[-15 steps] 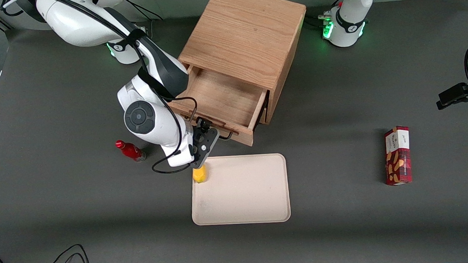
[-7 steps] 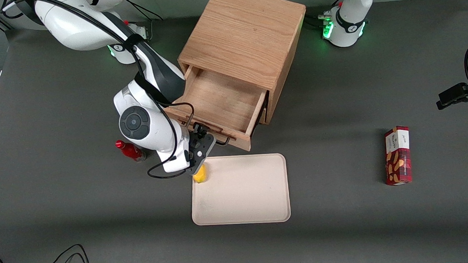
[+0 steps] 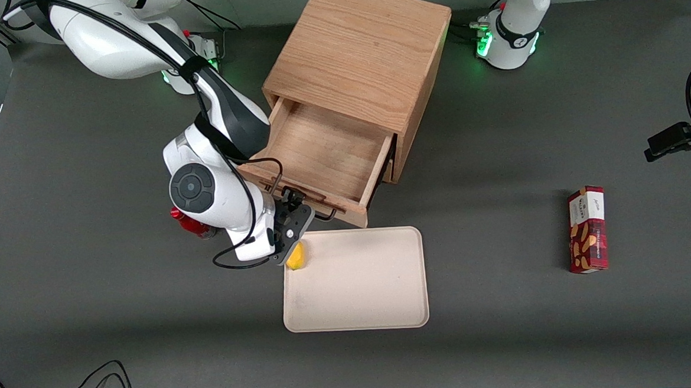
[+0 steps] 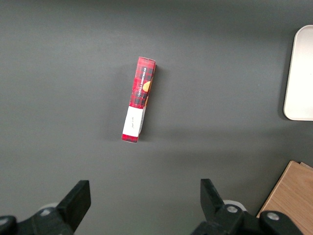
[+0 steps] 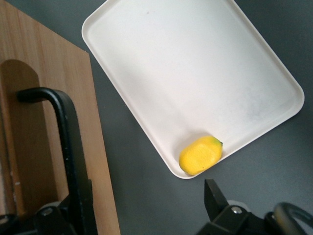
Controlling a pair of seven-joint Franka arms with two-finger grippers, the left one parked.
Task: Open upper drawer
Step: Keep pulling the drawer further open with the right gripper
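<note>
The oak cabinet [image 3: 361,51] stands at the middle of the table, farther from the front camera than the tray. Its upper drawer [image 3: 319,151] is pulled well out and shows an empty wooden inside. The thin black wire handle [image 3: 326,216] runs along the drawer front. My right gripper [image 3: 291,201] is at that handle, between the drawer front and the tray. In the right wrist view the handle [image 5: 63,122] lies against the drawer front [image 5: 100,147], right by one finger, and the gripper [image 5: 142,198] is open with its fingers wide apart. The lower drawer is hidden under the upper one.
A cream tray [image 3: 356,288] lies nearer the front camera than the drawer, with a yellow fruit [image 3: 295,257] at its edge by my gripper. A red bottle [image 3: 190,224] lies beside my arm. A red snack box [image 3: 587,228] lies toward the parked arm's end.
The upper drawer has slid a little farther out of the cabinet. My gripper has moved with its handle, nearer the front camera and toward the working arm's end.
</note>
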